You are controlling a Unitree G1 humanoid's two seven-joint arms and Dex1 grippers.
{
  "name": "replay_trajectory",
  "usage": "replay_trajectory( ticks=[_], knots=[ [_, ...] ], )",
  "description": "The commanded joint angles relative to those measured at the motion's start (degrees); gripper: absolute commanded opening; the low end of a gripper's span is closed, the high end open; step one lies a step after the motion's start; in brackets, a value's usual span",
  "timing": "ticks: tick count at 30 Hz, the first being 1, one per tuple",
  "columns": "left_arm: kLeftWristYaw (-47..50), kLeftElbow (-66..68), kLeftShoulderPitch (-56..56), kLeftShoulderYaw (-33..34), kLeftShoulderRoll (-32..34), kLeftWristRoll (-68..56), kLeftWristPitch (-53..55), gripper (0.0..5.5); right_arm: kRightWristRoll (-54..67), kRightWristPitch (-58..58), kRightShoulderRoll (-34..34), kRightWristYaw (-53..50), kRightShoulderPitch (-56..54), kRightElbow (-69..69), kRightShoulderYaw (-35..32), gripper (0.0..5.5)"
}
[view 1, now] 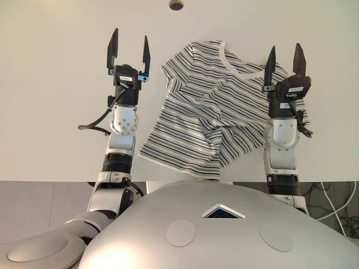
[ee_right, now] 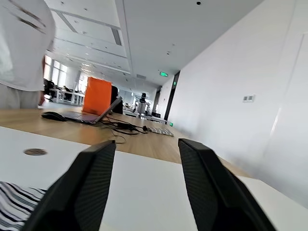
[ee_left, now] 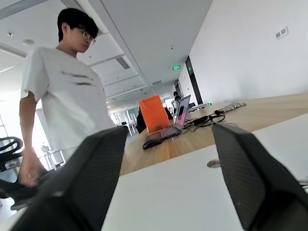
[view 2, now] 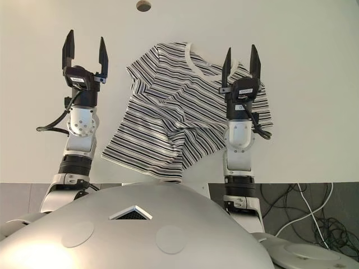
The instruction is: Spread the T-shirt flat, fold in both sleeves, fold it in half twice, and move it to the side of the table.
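Both grippers are held forward over the white table [view 1: 50, 84], and each has its two dark fingers spread wide with nothing between them. The left gripper [view 1: 130, 49] hangs above bare tabletop, just to the left of the striped T-shirt [view 1: 205, 103] and apart from it. The right gripper [view 1: 285, 59] sits over the shirt's right shoulder and sleeve area, and its forearm covers the garment's right edge; it does not touch the cloth. From the right wrist, the fingers [ee_right: 94, 185] point along the table, and a corner of striped fabric [ee_right: 14, 207] lies below them.

The T-shirt lies between the two arms, collar toward the far side and hem near the table's near edge. It is not flat: it is rumpled, and a fold crosses its middle and lower right part.

Beyond the collar is a round cable hole [view 1: 176, 4]. Loose cables [view 2: 311, 216] lie on the floor at the right. A laptop [ee_left: 169, 129] and an orange box [ee_left: 155, 113] stand on a wooden table [ee_left: 269, 108] behind.
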Motion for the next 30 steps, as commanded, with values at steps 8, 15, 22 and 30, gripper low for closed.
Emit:
replay_trajectory(
  ticks=[8, 15, 22, 30],
  knots=[
    [0.2, -2.4, -1.4, -2.4, -0.1, 3.0, -0.7, 3.25, -1.6, -0.9, -1.3, 0.3, 0.5, -2.1, -0.6, 2.43],
    [0.2, -3.2, -1.5, -3.4, -0.1, 3.2, -0.7, 3.25, -2.3, -0.3, -1.7, 0.2, 0.6, -2.1, -0.8, 2.43],
    [0.3, -3.4, -1.6, -3.8, 0.2, 3.5, -0.8, 3.25, -3.3, -0.3, -2.1, 0.0, 0.3, -1.5, -0.3, 2.43],
    [-1.7, -3.3, -2.9, -6.8, 1.9, 8.0, -1.2, 3.25, -7.5, -0.6, -6.8, 2.4, 0.8, -3.4, -0.5, 2.43]
  ],
)
